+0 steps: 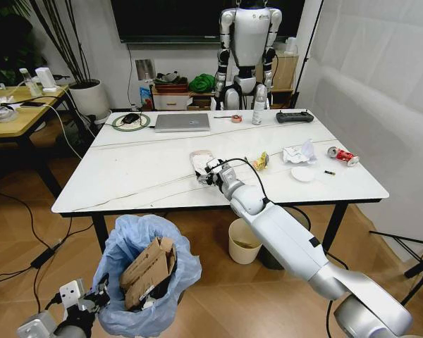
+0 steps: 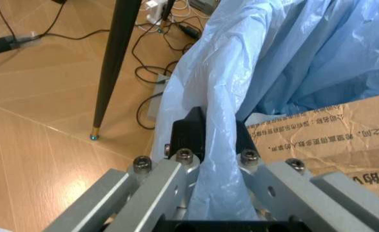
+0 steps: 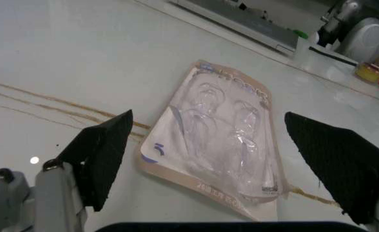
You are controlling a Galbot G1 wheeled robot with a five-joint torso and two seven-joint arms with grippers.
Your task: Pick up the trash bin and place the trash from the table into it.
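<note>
Nearest, low at the robot's left: left gripper [image 2: 206,145] pinched tight on the rim of the trash bin [image 1: 146,274], blue bag plastic squeezed between its black fingers [image 2: 188,133]. Bin held below the front edge of the table [image 1: 127,176], over the wooden floor, with torn brown cardboard [image 1: 149,271] already standing inside. Farther out, right arm stretched over the near middle of the tabletop; right gripper [image 3: 212,150] spread wide, one black pad [image 3: 102,154] on either side of a flat clear plastic package [image 3: 218,145] with a cardboard back, lying on the marble just ahead of the pads, not touched. A little beyond and to the right of that: yellow wrapper [image 1: 261,161], crumpled tissue [image 1: 298,153], white paper plate [image 1: 303,174], crushed red can [image 1: 342,155] close to the right edge. Under the table, a cream round bin [image 1: 244,241]. At the far edge, a closed laptop [image 1: 182,122] and a white bottle [image 1: 259,108].
</note>
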